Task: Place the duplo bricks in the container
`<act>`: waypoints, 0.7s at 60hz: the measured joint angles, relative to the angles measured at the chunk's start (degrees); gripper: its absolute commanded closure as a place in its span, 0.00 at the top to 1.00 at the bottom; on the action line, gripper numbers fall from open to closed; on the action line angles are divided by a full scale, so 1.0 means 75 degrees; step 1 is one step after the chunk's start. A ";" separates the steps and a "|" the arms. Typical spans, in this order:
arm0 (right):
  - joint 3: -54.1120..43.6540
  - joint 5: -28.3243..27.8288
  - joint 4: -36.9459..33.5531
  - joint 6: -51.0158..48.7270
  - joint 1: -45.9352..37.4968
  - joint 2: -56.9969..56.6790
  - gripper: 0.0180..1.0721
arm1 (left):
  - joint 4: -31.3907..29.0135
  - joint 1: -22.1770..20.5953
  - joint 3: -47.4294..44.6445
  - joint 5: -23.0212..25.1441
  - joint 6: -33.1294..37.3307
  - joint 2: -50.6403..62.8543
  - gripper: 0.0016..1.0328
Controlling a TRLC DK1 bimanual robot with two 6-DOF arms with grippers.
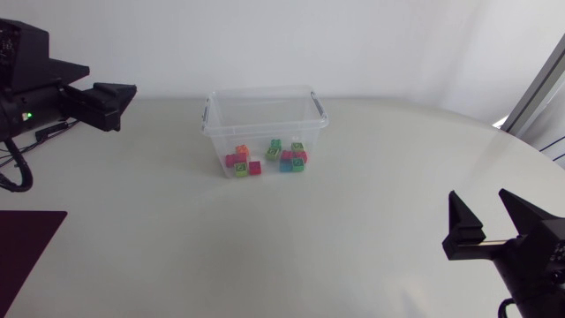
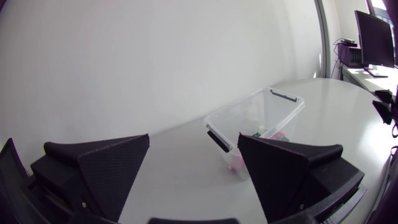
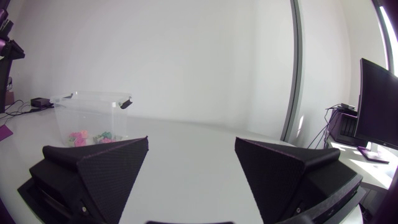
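A clear plastic container (image 1: 264,113) stands at the back middle of the table, with several coloured duplo bricks (image 1: 267,158) lying inside it. My left gripper (image 1: 113,105) hangs open and empty at the far left, well away from the container. Ahead of that gripper (image 2: 194,163) the container (image 2: 258,118) shows with pink bricks (image 2: 238,163) inside. My right gripper (image 1: 487,228) stands open and empty near the front right. Beyond the right gripper (image 3: 191,163), the container (image 3: 93,115) with bricks (image 3: 79,136) sits off to one side.
A dark red mat (image 1: 25,243) lies at the front left corner. The white table (image 1: 291,238) stretches bare between both grippers and the container.
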 measured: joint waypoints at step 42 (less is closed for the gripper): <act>0.0000 -0.0239 -0.0003 0.0157 -0.0085 0.0000 0.96 | 0.0886 0.0609 -0.4252 -0.0268 -0.0778 -0.4654 0.96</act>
